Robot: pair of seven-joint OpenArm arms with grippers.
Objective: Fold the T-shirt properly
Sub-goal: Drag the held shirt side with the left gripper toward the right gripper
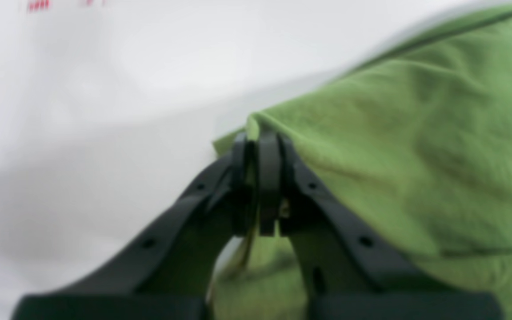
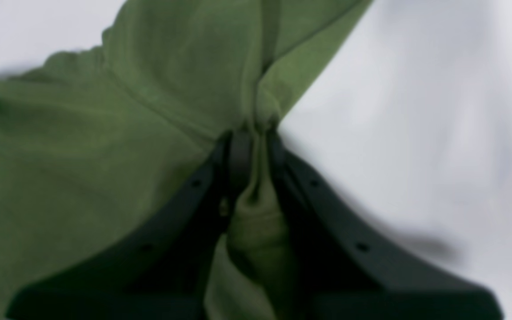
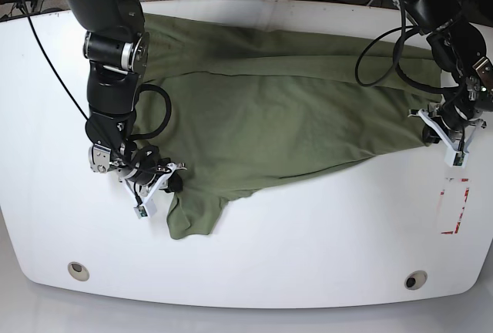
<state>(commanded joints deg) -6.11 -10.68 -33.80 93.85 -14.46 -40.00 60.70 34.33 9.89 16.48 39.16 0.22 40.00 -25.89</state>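
- Lying across the white table (image 3: 308, 248), the T-shirt (image 3: 285, 109) is spread lengthwise from the far left side of the base view to the right edge, with a short flap hanging down toward the near side at the lower left.
- The right hand (image 3: 171, 179), on the left of the base view, is closed on the cloth just above that flap; the right wrist view shows its two dark fingers (image 2: 238, 155) pressed together with a bunched ridge of green fabric (image 2: 256, 195) squeezed between them.
- From that pinch the shirt fans out upward and leftward in the right wrist view, with a seam line running diagonally across it.
- The left hand (image 3: 433, 121), on the right of the base view, grips the shirt's right-hand edge; in the left wrist view its fingers (image 1: 267, 178) meet on a thin fold of cloth at the corner of the fabric.
- Beyond that grip the cloth (image 1: 416, 146) rises in a tented slope to the right, lifted off the table.
- A red-and-white strip (image 3: 453, 206) lies on the table just near of the left hand, apart from the shirt.
- Both wrist views are blurred.
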